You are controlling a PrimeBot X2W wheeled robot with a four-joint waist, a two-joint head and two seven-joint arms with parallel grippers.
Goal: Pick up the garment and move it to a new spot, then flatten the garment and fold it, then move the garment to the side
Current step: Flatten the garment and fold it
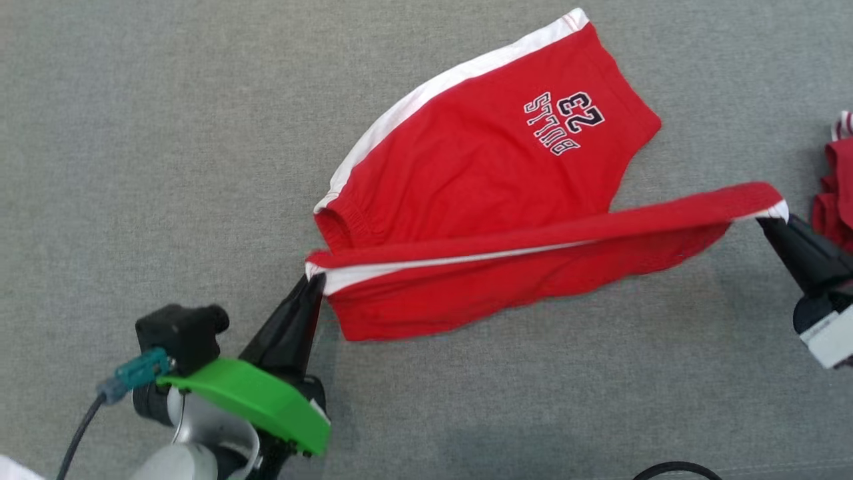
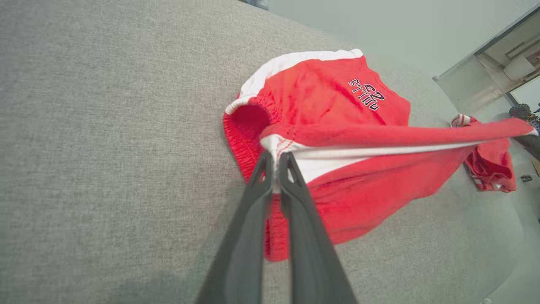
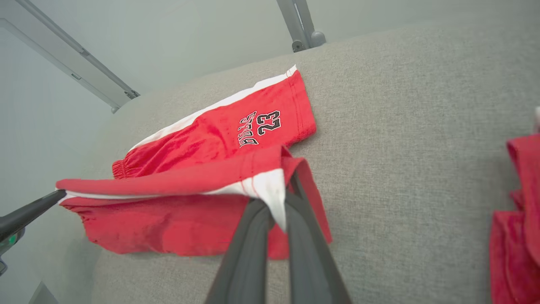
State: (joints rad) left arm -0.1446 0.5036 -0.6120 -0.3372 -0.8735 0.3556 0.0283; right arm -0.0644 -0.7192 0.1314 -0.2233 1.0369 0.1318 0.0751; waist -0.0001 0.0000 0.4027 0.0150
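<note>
Red shorts (image 1: pixel 480 167), white side stripe, elastic waistband, dark "BULLS 23" print: centre to upper right of head view, on grey fabric surface (image 1: pixel 133 133). Near edge raised, stretched taut between left gripper (image 1: pixel 313 280), clamped on its left end, and right gripper (image 1: pixel 766 220), clamped on its right end.

A grey woven surface (image 1: pixel 133 133) spreads wide. Far to the right lies a crumpled red cloth (image 1: pixel 838 193) (white striped trim at its top). A black cable (image 1: pixel 676 466) curves along the head view's bottom edge.
</note>
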